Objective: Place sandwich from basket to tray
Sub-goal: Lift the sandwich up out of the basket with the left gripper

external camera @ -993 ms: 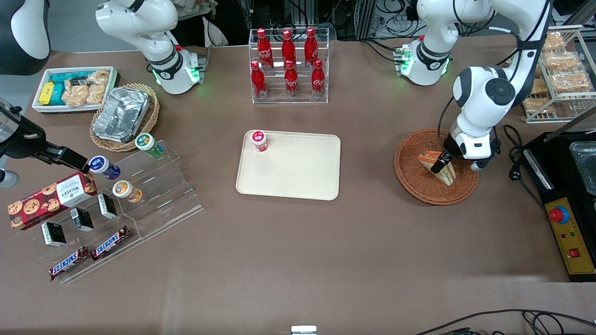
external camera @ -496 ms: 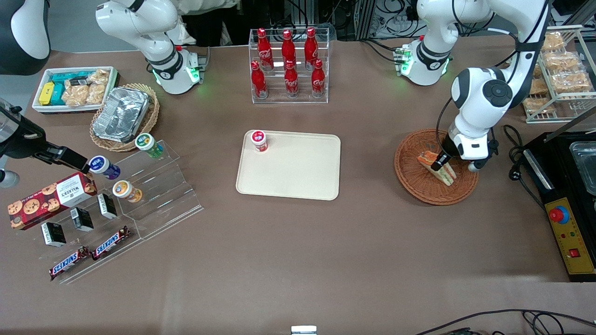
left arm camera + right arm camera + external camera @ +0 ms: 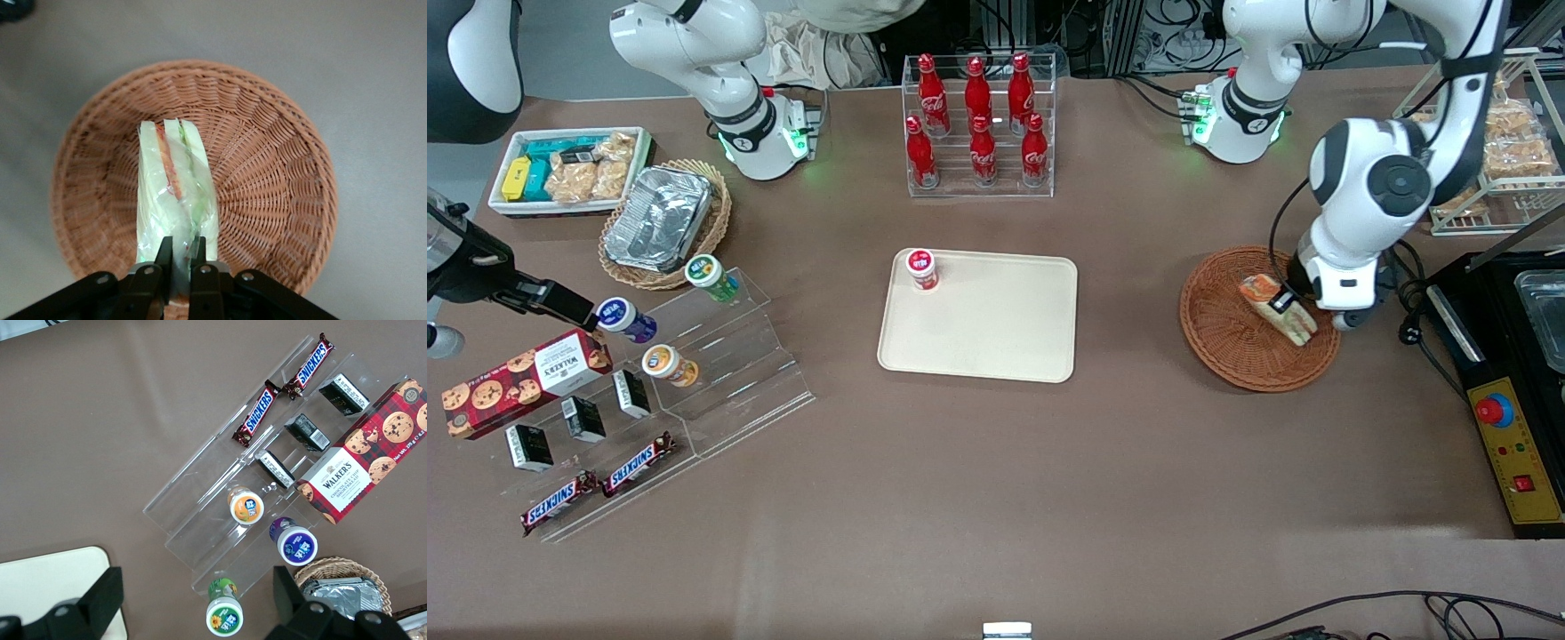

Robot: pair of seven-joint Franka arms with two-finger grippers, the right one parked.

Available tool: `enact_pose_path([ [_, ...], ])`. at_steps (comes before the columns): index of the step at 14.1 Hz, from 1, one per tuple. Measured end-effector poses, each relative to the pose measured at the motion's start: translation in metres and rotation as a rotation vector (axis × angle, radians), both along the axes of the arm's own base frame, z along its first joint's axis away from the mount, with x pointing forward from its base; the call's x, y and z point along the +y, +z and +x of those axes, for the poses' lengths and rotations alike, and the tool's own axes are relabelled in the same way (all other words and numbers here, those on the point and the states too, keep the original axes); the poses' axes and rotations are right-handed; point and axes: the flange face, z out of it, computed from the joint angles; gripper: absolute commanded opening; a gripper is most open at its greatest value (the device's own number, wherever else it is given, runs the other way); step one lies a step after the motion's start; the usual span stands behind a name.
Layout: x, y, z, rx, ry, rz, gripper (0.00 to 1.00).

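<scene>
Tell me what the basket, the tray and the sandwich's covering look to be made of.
Basket: woven wicker, reddish-brown, matte; the ribbed weave shows clearly.
Tray: probably moulded plastic, cream, smooth, with rounded corners and a low rim.
Sandwich: soft pale bread, apparently in clear glossy film, judging by the wrinkles and glints. The gripper is shut on its middle, over the basket.

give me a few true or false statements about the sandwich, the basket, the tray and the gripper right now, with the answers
1. The gripper is shut on the sandwich. True.
2. The sandwich lies on the tray. False: it is over the basket, held by the gripper.
3. A red-capped jar stands on the tray. True.
4. The basket holds two sandwiches. False: only one is seen there.
5. The basket sits toward the parked arm's end of the table. False: it sits toward the working arm's end.
</scene>
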Motion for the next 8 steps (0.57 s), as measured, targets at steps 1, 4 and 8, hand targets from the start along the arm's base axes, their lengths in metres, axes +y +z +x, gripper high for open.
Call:
enact_pose_path([
  [1,0.000,0.019,0.008,0.018,-0.003,0.006,0.00],
  [4,0.000,0.083,0.026,0.075,-0.058,0.012,0.00],
  [8,0.003,0.173,0.031,0.159,-0.157,-0.002,0.00],
])
